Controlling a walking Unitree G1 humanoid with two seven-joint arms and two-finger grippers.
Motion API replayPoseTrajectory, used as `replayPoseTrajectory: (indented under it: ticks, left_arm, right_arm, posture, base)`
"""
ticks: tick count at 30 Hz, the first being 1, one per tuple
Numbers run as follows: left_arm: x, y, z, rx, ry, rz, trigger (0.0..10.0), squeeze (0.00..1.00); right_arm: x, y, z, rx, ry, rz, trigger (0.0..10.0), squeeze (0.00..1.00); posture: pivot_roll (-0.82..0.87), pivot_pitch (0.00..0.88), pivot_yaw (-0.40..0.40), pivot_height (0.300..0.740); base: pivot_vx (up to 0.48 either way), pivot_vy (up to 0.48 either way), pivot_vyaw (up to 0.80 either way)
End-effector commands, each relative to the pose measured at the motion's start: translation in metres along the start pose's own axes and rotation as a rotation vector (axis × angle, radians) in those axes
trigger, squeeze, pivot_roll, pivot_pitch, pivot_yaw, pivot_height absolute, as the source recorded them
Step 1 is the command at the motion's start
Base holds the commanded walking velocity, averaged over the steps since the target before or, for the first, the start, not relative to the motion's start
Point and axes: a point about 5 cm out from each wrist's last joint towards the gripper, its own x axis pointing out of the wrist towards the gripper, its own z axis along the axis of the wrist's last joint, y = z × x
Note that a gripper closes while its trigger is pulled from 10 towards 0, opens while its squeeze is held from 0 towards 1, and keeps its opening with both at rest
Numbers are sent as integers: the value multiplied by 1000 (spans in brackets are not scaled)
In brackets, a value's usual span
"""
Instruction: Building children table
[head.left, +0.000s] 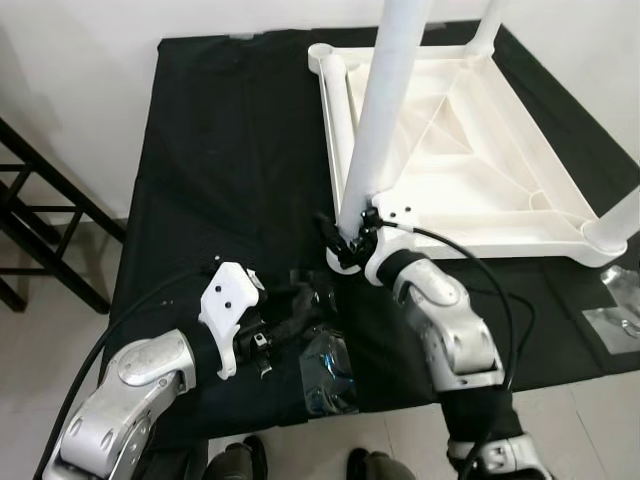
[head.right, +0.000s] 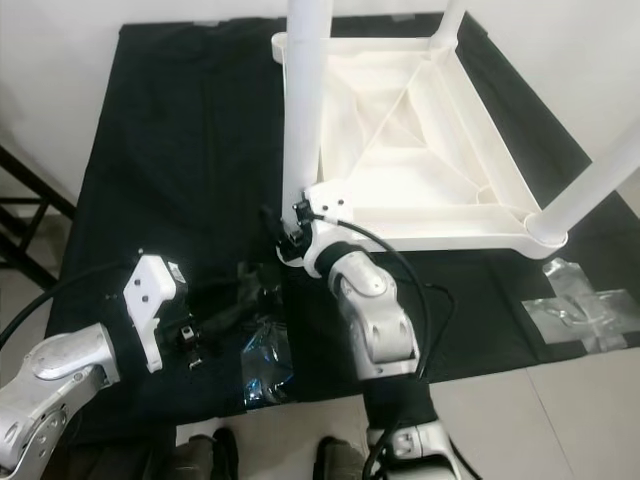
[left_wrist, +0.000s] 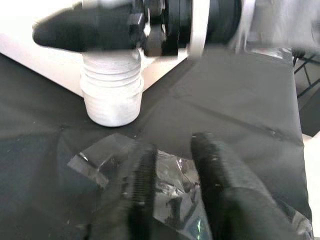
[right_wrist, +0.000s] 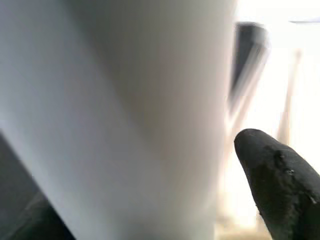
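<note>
White plastic tabletop (head.left: 470, 150) lies upside down on a black cloth (head.left: 230, 150) spread over a table, ribbed underside up, with legs standing at its corners. The right gripper (head.left: 345, 240) is open around the base of the near leg (head.left: 385, 110), a smooth white tube at the tabletop's near corner. The left gripper (left_wrist: 172, 180), fingers slightly spread, hovers over crumpled clear wrapping (head.left: 325, 370). A white wall (head.left: 70, 90) rises behind; a black frame (head.left: 40, 225) stands left.

Showing plain white on the table top (head.left: 470, 150) and legs (head.left: 385, 110), solid black on the cloth (head.left: 230, 150), glinting clear on the near wrapper (head.left: 325, 375).
</note>
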Motion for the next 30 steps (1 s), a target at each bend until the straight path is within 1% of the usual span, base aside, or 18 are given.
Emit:
replayPoseTrajectory:
  ticks: [1, 2, 3, 4, 5, 6, 9, 10, 11, 14, 15, 16, 19, 23, 24, 25, 28, 30]
  left_arm:
    - [-1, 0, -3, -5, 3, 1, 0, 0]
    - [-1, 0, -3, -5, 3, 1, 0, 0]
    - [0, 0, -2, -1, -1, -2, 0, 0]
    - [0, 0, -2, -1, -1, -2, 0, 0]
    - [1, 0, -2, 1, -1, -4, 0, 0]
    - [1, -1, -2, 3, -2, -7, 0, 0]
    - [2, -1, -1, 5, -3, -9, 0, 0]
    - [1, -1, -2, 9, 0, -11, 10000, 0]
    - [1, -1, -2, 15, 4, -13, 10000, 0]
    - [1, -1, -2, 18, 6, -15, 10000, 0]
    - [1, 0, -2, 21, 8, -15, 10000, 0]
    - [1, 0, -2, 22, 8, -15, 10000, 0]
    - [1, 0, -3, 22, 9, -14, 10000, 0]
    - [1, -1, -5, 19, 12, -13, 10000, 0]
    - [2, -1, -8, 12, 13, -9, 10000, 0]
    - [2, -3, -14, -2, 19, -9, 10000, 0]
    - [3, -3, -15, -6, 21, -9, 10000, 0]
    - [3, -5, -19, -13, 26, -12, 10000, 0]
  right_arm:
    - [1, 6, 3, 13, 1, 198, 10000, 0]
    - [1, 6, 3, 13, 1, 198, 10000, 0]
    - [2, -5, 11, -28, 10, 346, 10000, 0]
    - [2, -5, 11, -28, 10, 346, 10000, 0]
    - [6, -14, 13, -62, 21, 374, 10000, 0]
    - [9, -20, 16, -76, 29, 418, 10000, 0]
    - [11, -24, 18, -84, 33, 450, 10000, 0]
    - [12, -27, 20, -62, 50, 521, 10000, 0]
    - [15, -29, 23, -43, 56, 566, 10000, 0]
    - [17, -32, 26, -29, 60, 595, 10000, 0]
    - [19, -33, 27, -18, 62, 621, 1333, 0]
    - [20, -34, 28, -18, 67, 640, 0, 0]
    - [21, -36, 29, -13, 66, 661, 0, 0]
    - [22, -38, 29, -15, 55, 659, 0, 0]
    - [21, -41, 28, -22, 53, 649, 0, 0]
    - [18, -46, 24, -44, 48, 602, 0, 0]
    - [18, -47, 23, -48, 48, 594, 0, 0]
    - [13, -56, 15, -74, 84, 442, 0, 0]
  posture:
    - [40, 242, -26, 740]
    - [40, 242, -26, 740]
    - [44, 237, -28, 740]
    - [44, 237, -28, 740]
    - [50, 234, -28, 740]
    - [50, 233, -26, 740]
    - [50, 232, -25, 740]
    - [53, 232, -26, 740]
    - [58, 230, -27, 740]
    - [58, 230, -27, 740]
    - [60, 231, -28, 740]
    - [63, 233, -28, 740]
    - [63, 233, -28, 740]
    - [61, 236, -27, 740]
    - [57, 237, -26, 740]
    - [51, 238, -26, 740]
    - [51, 238, -26, 740]
    - [38, 243, -22, 740]
  base:
    - [0, 0, 0]
    - [0, 0, 0]
    - [0, 0, 0]
    - [0, 0, 0]
    - [0, 0, 0]
    - [0, 0, 0]
    - [0, 0, 0]
    - [0, 0, 0]
    - [0, 0, 0]
    - [0, 0, 0]
    - [0, 0, 0]
    - [0, 0, 0]
    - [0, 0, 0]
    - [0, 0, 0]
    - [0, 0, 0]
    - [0, 0, 0]
    - [0, 0, 0]
    - [0, 0, 0]
